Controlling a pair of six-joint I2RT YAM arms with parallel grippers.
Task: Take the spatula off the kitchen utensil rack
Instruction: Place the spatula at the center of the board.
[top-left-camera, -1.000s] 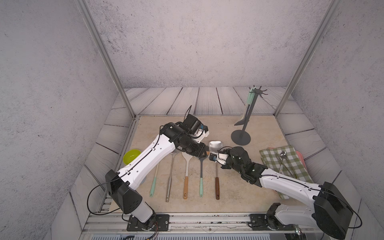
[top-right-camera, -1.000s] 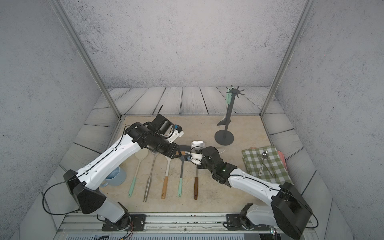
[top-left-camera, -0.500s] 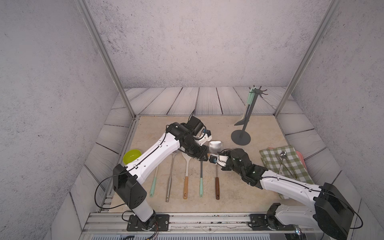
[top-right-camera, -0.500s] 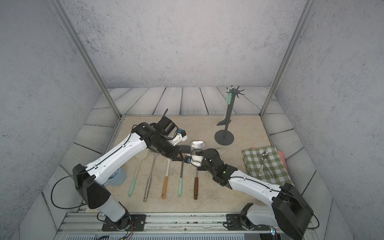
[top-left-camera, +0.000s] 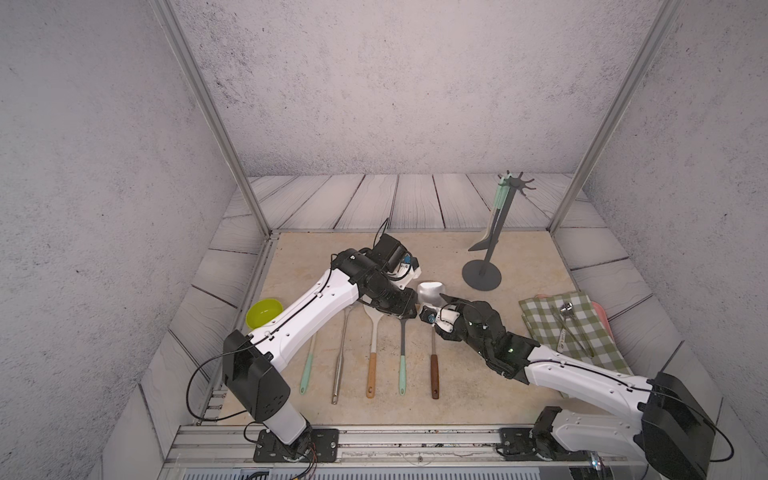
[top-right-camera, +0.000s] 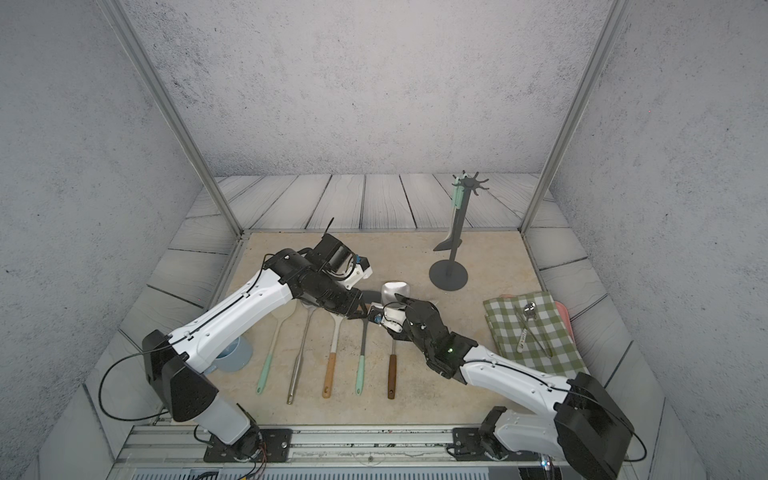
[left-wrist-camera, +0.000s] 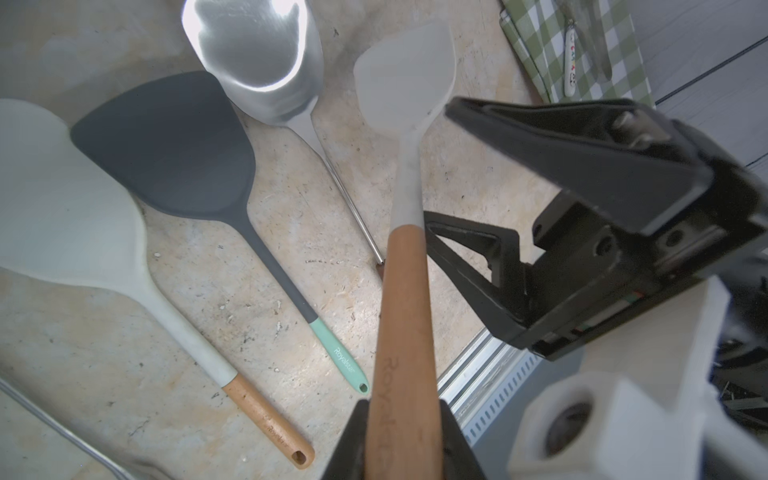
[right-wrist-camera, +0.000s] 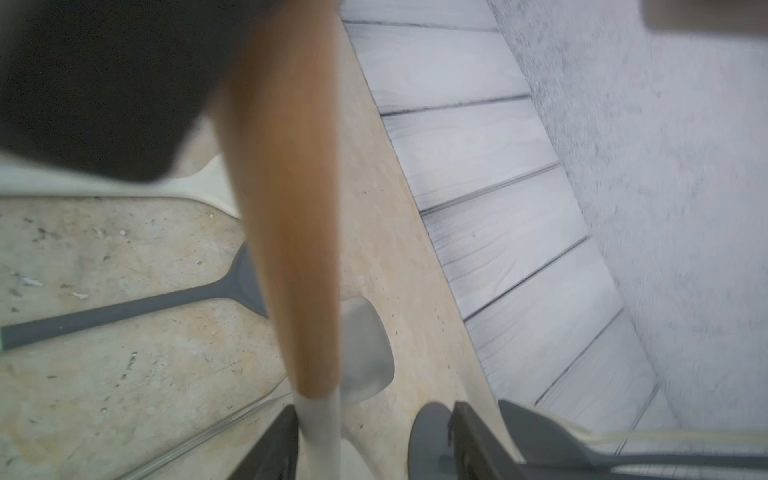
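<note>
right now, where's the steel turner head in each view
Top view: steel turner head mid-table, near the rack base.
Top view: same spot, by the rack base.
Left wrist: beside the grey spatula head, at.
Right wrist: behind the wood handle, at.
Landmark: grey spatula, in all four.

Overall light: came bright, even and diffuse from above in both top views.
Shadows: lay faint and soft-edged on the tabletop (top-left-camera: 519, 257) under the left arm (top-left-camera: 307, 316) and right arm (top-left-camera: 582, 374), lower centre of frame.
Glare: burned out to white on the steel spatula blade (left-wrist-camera: 253, 45) in the left wrist view.
Focus, top views: looked sharp from centre to corners.
Edge distortion: splayed the metal posts (top-left-camera: 208, 116) outward toward the upper left and upper right corners.
Blur, right wrist view: smeared the wooden-handled spatula (right-wrist-camera: 286, 208) and the dark mass beside it; softened the wall too.
Focus, left wrist view: went soft on the nearest parts, crisp on the tabletop.
</note>
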